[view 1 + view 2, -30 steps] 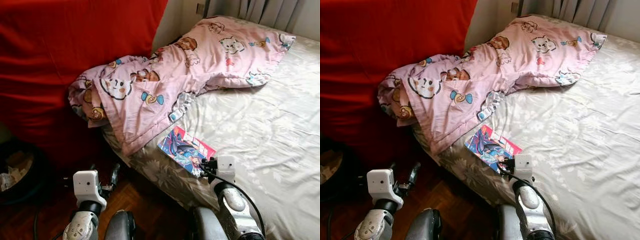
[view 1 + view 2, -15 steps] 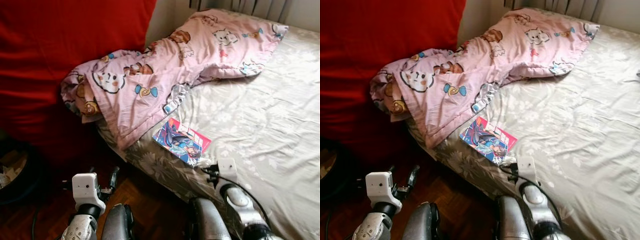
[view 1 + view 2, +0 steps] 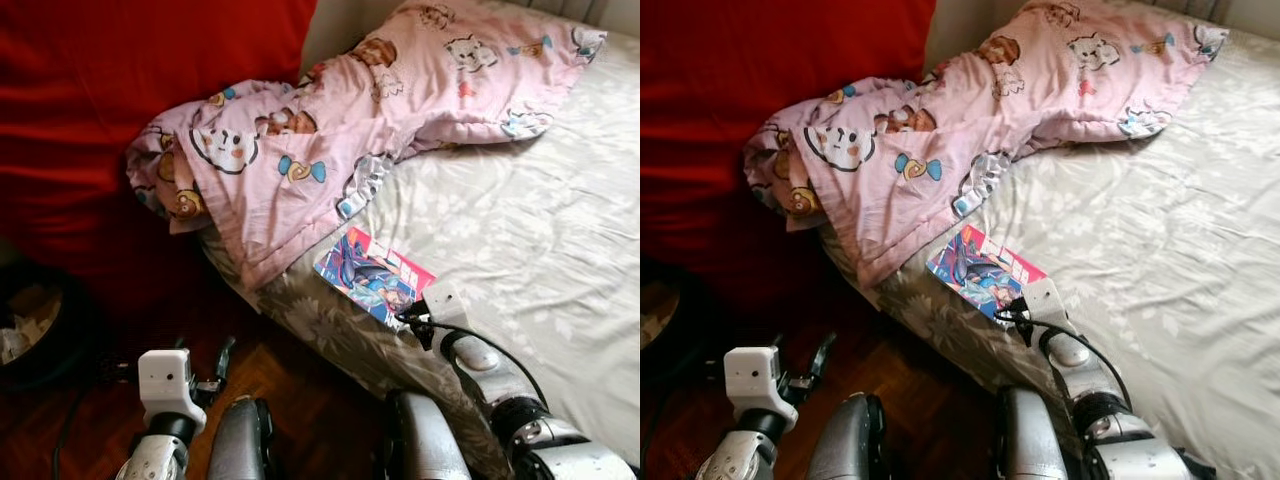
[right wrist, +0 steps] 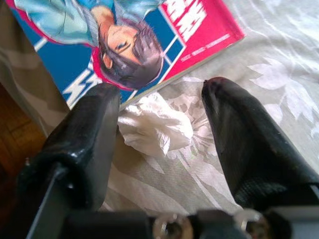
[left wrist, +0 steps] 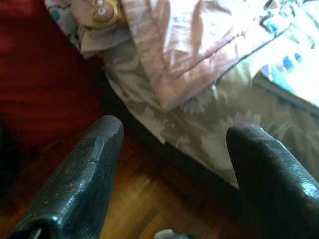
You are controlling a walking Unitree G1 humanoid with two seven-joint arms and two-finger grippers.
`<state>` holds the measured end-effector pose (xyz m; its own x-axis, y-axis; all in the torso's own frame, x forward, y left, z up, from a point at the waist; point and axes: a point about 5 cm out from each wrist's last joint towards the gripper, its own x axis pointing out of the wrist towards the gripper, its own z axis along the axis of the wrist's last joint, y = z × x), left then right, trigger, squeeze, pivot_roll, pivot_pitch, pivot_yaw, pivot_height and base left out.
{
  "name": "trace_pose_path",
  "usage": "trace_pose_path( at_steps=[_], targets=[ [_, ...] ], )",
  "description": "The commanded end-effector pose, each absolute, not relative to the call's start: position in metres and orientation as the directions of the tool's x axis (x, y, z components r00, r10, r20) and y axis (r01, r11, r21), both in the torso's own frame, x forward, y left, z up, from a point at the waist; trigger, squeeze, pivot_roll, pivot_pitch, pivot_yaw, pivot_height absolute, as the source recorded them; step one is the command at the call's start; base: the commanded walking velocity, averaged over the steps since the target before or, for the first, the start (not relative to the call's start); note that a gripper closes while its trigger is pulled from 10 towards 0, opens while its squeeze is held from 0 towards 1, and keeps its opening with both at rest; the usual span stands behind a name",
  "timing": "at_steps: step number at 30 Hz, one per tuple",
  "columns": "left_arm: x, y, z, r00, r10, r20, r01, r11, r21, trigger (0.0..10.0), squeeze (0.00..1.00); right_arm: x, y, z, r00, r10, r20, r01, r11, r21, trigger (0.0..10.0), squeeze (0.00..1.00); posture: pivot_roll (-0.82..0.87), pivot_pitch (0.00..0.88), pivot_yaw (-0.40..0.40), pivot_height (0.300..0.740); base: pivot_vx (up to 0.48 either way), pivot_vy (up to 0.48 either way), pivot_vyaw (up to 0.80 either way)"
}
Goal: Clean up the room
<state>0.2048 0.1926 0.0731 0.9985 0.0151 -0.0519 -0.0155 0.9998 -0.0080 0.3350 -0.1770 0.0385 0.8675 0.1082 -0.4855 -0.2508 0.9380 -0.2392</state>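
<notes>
Fingers of the left gripper hang spread above the wood floor beside the bed, while the right gripper, spread wide, straddles a crumpled tissue lying against the comic book, whose far edge is cut off.

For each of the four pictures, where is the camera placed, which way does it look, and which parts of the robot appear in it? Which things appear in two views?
Left eye and right eye views: on the head, looking forward and down at the bed, quilt and comic; both arms show.
Left wrist view: looks along the open left gripper at the bed's edge, quilt corner and wood floor.
Right wrist view: looks along the open right gripper, jaws either side of a tissue beside the comic.
Shared: the comic shows in the eye views and the right wrist view; the quilt in the eye views and the left wrist view.
</notes>
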Motion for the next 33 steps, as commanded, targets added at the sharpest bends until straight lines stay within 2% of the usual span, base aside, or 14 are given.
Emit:
trace_pose_path(
  at_steps=[1,14,32,33],
  targets=[
    [0.2,0.192,0.072,0.997,0.004,-0.075,-0.004,1.0,0.0,10.0,0.0,0.331,-0.178,0.033,0.846,0.111,-0.522,-0.278,0.926,-0.255,10.0,0.0,0.08,0.284,0.045,0.582,0.0,0.0,0.0],
    [0.182,0.193,0.071,0.993,-0.001,-0.12,0.002,1.0,0.004,10.0,0.0,0.33,-0.196,0.034,0.845,0.044,-0.533,-0.217,0.94,-0.265,10.0,0.0,0.1,0.322,0.05,0.582,0.0,0.0,0.0],
    [0.176,0.195,0.065,0.989,0.005,-0.147,-0.003,1.0,0.013,10.0,0.0,0.336,-0.187,0.041,0.861,0.105,-0.497,-0.241,0.945,-0.219,10.0,0.0,0.12,0.313,0.051,0.582,0.0,0.0,0.0],
    [0.176,0.195,0.065,0.989,0.004,-0.148,-0.002,1.0,0.014,10.0,0.0,0.336,-0.186,0.04,0.86,0.113,-0.497,-0.25,0.944,-0.217,5.6,0.0,0.12,0.313,0.051,0.582,0.0,0.0,0.0]
  ],
)
